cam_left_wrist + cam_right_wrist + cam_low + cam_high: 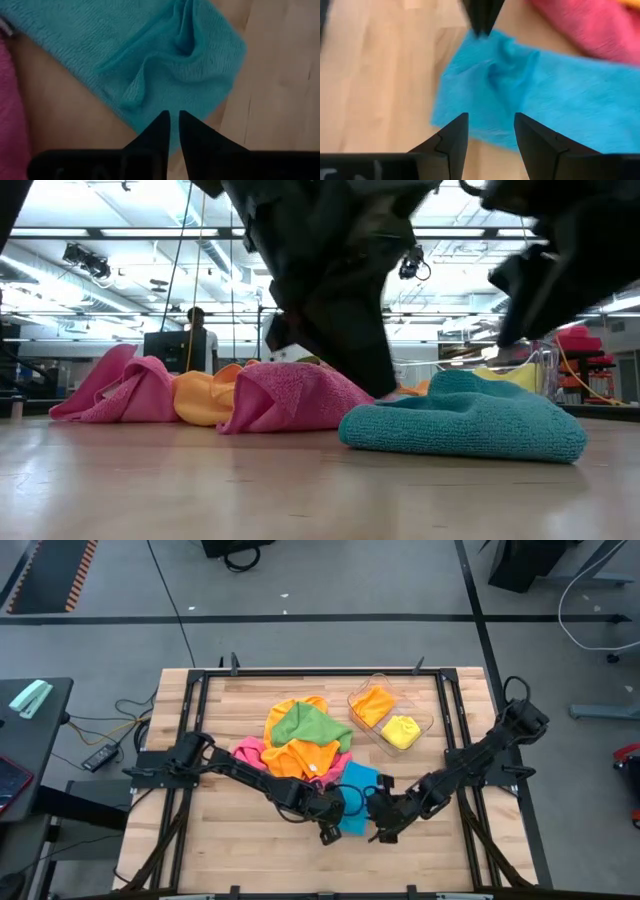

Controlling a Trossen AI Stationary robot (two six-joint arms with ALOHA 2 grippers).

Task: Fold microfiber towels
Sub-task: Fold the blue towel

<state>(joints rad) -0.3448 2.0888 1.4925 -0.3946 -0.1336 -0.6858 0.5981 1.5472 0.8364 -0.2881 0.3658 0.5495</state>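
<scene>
Teal towel (357,802) is seen from above bunched at the tabletop's (240,850) near middle; pile (305,745) unfolded, two cloths kept in tray (428,723). Left wrist: left claw (173,120) nearly closed, nothing visibly pinched. Right wrist: right claw (490,131) parted over towel edge; bare wood adjoins.

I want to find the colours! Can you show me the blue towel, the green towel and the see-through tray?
blue towel (540,95): right wrist view, on its flat middle.
green towel (312,726): high view, middle of the cloth on top of the pile.
clear tray (424,723): high view, its right rim.
</scene>
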